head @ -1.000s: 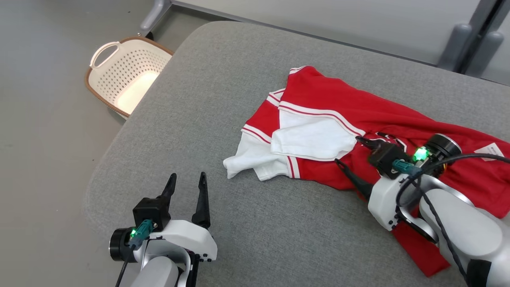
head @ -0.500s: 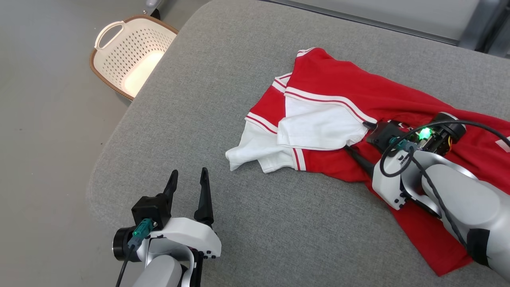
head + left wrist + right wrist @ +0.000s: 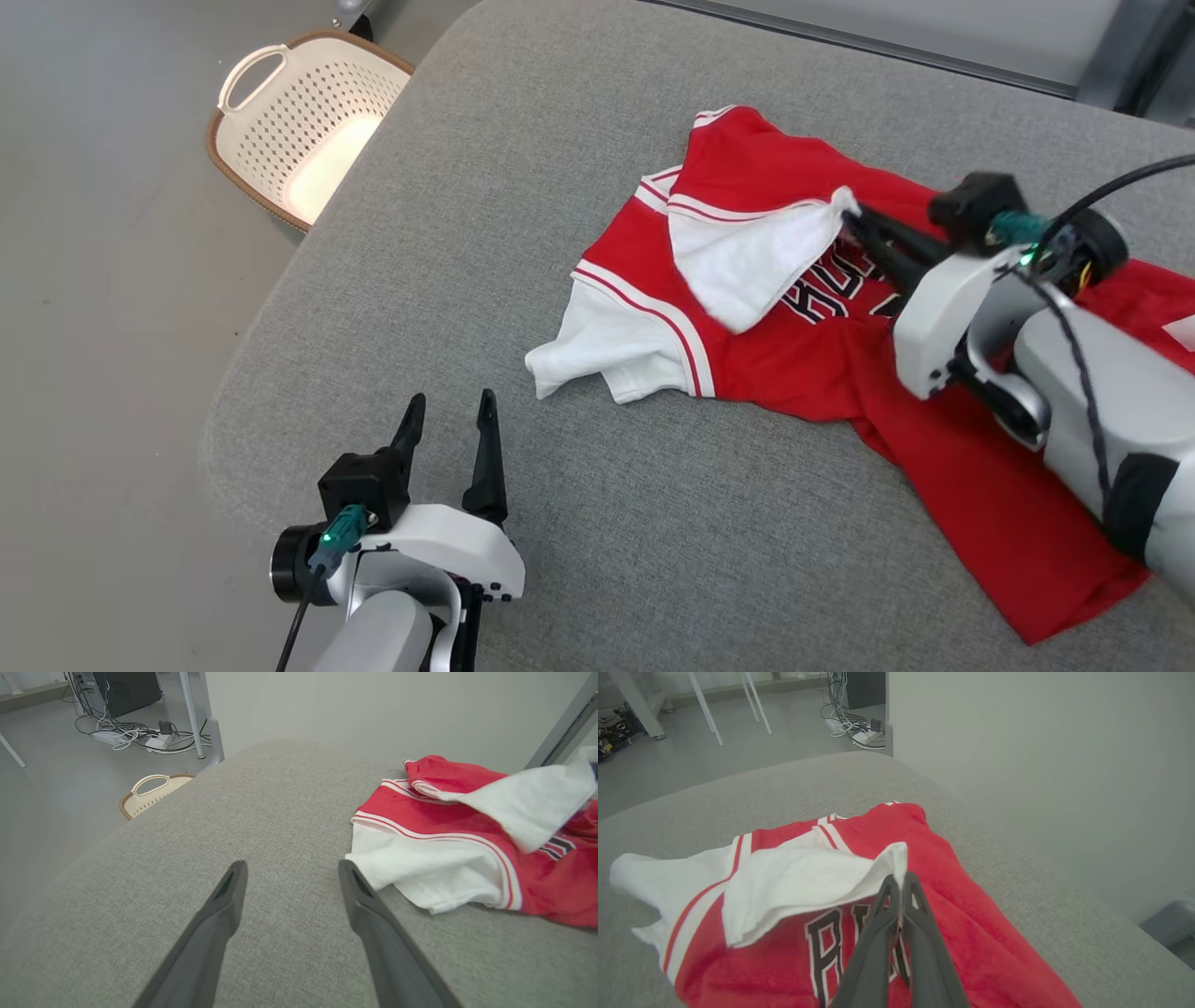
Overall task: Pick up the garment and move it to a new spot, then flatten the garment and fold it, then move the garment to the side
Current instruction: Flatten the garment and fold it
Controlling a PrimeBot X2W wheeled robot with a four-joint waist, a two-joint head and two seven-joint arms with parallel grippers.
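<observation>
Currently pinching white flap of red-and-white knit jersey with right gripper, jaws clamped on cloth | lying rumpled on grey padded fabric surface, right of centre | left gripper jaws apart, idle | risk: slipping from thin corner pinch, bunching on lift

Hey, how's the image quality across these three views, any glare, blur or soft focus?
Head view: soft even light, all sharp except the moving right gripper, but the basket glares bright inside. Left wrist view: the left gripper goes soft toward the bottom edge; the garment is crisp. Right wrist view: the right gripper, shut on the garment, blurs up close; fabric beyond is sharp.
</observation>
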